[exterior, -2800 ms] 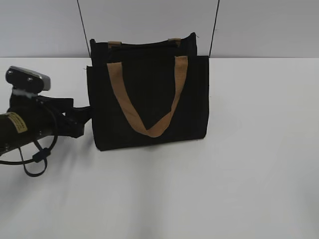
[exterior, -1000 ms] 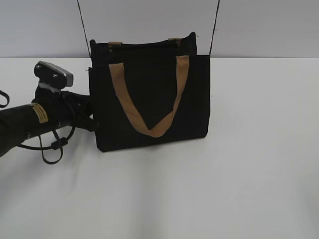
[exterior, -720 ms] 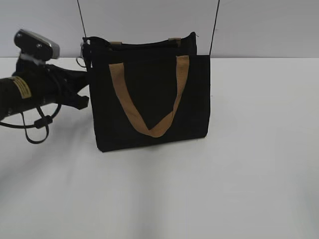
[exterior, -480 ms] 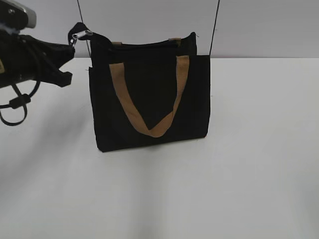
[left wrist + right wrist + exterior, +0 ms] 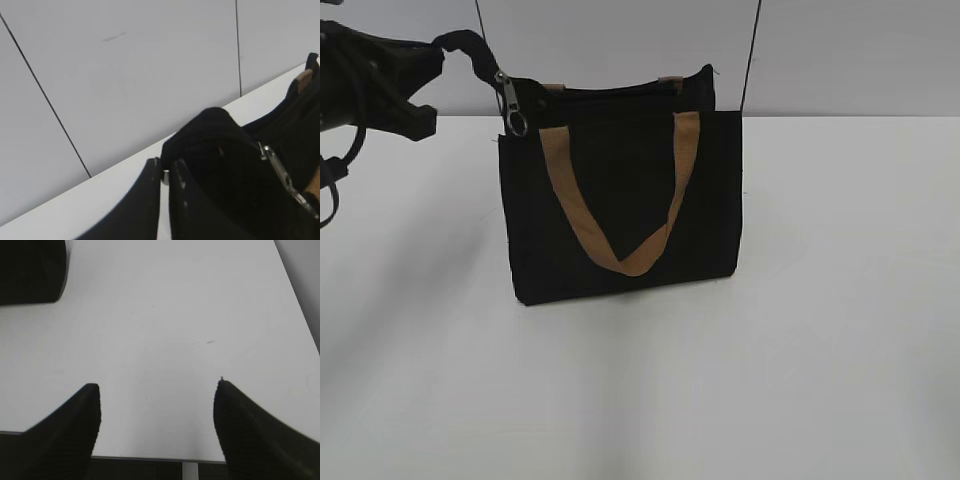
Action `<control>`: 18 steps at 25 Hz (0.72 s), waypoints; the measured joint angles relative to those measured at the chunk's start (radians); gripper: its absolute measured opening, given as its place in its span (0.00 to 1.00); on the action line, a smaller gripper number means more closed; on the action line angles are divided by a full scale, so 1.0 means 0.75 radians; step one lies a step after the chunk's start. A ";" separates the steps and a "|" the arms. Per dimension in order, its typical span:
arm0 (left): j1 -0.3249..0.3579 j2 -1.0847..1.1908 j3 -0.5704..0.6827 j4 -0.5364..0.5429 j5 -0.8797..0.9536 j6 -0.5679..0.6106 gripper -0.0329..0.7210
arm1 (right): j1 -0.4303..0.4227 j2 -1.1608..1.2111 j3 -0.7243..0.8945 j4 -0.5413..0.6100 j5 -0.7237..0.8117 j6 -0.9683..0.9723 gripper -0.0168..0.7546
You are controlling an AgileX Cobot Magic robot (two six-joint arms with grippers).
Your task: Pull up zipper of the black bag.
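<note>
A black bag (image 5: 620, 200) with tan handles (image 5: 620, 255) stands upright on the white table (image 5: 800, 350). My left gripper (image 5: 438, 50) is at the top left, shut on the black fabric end of the bag's zipper strip (image 5: 470, 48), holding it up and to the left of the bag's top corner. The metal zipper pull (image 5: 510, 103) hangs at that corner. In the left wrist view the jaws (image 5: 165, 174) pinch the strip end (image 5: 210, 130), with the zipper pull (image 5: 281, 172) to the right. My right gripper (image 5: 157, 390) is open and empty over the table.
A grey panelled wall (image 5: 620, 40) stands right behind the bag. A corner of the bag (image 5: 30, 270) shows at the top left of the right wrist view, and the table's edge (image 5: 150, 458) lies just below those jaws.
My left gripper rose from table height at the bag's left side to above its top left corner, pulling the zipper strip end up and left. The bag stayed put.
</note>
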 joint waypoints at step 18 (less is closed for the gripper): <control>-0.008 -0.001 0.000 0.001 -0.001 0.000 0.06 | 0.061 0.578 -0.032 0.728 -0.518 -0.516 0.72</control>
